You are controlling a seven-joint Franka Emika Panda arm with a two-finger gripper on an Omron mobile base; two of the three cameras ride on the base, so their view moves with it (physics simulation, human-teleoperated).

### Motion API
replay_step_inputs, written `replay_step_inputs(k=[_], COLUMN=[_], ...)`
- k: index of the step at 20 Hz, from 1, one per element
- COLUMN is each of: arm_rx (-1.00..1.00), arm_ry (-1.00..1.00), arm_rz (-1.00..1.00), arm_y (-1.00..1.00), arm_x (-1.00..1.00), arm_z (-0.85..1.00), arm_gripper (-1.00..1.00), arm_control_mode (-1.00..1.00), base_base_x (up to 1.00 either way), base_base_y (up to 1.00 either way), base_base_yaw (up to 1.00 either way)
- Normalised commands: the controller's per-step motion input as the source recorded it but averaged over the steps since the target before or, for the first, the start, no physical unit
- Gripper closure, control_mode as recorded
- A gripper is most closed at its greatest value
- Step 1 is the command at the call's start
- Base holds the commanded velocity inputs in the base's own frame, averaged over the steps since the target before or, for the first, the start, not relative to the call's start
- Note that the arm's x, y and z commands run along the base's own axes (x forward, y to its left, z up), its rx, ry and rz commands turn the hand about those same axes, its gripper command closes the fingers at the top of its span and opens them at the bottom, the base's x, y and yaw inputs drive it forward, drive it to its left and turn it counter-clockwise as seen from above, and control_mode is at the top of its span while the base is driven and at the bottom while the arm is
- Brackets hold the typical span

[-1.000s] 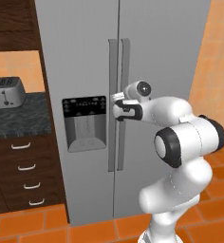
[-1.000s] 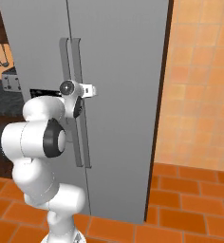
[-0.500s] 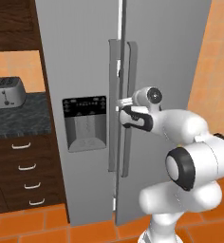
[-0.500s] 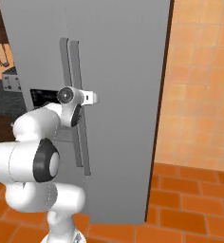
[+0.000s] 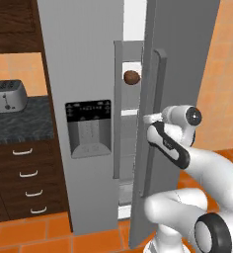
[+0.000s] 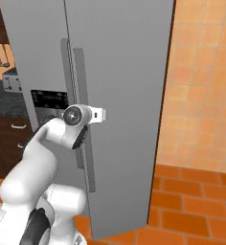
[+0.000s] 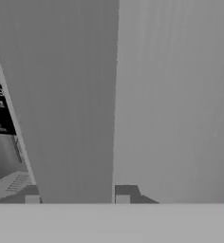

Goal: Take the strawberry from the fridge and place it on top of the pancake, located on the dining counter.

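Simulated kitchen: orange tile floor and wall, dark wood drawers point(image 5: 27, 183) and a dark speckled surface point(image 5: 19, 123) with a toaster point(image 5: 5, 95) off to the tool's left. The fridge point(image 5: 84, 74) fills the middle; its right door point(image 5: 180, 59) is swung partly out, so there's a gap between the doors.

Tool point(image 5: 149, 120) sits at the right door's long vertical handle point(image 5: 154, 123), about mid-height. The jaws are narrowed around the bar and appear to pinch it; in the hand view the handle bar point(image 7: 71, 95) runs up between the two dark finger tips point(image 7: 32, 198), so that reads as a grip on the handle, not on food.

Through the gap, above and left of the tool, a brown oval object point(image 5: 131, 76) sits on a shelf. That's not the strawberry. I can't place the strawberry from here; my guess is it lies deeper inside, behind the door still covering most of the interior. Its pointing direction and long axis can't be told yet.

Handling judgement: a strawberry should be light, soft, easy to bruise, and slightly slippery. Best to take it across the widest part near the shoulders, with a gentle squeeze, jaws square to its long axis once that's visible.

Handle's long axis is vertical; the door needs more swing before a reach inside looks clean.
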Motion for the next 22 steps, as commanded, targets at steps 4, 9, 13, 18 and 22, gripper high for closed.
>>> replay_step_inputs(k=[4,9,13,18,22], arm_rx=[-0.02,-0.19,-0.01,-0.01,-0.14], arm_ry=[0.08,0.14,0.09,0.00,0.00], arm_rz=[0.00,0.00,0.00,-0.05,-0.14], arm_y=[-0.51,0.12,-0.41,-0.12,0.43], arm_x=[-0.61,0.02,-0.08,-0.71,-0.50], arm_z=[-0.07,-0.20,0.47,0.53,0.61], arm_gripper=[-1.00,-1.00,-1.00,-1.00,-1.00], arm_control_mode=[-1.00,-1.00,-1.00,-1.00,-1.00], base_base_x=[0.00,0.00,0.00,0.00,0.00], base_base_y=[0.00,0.00,0.00,0.00,0.00], base_base_yaw=[0.00,0.00,0.00,0.00,0.00])
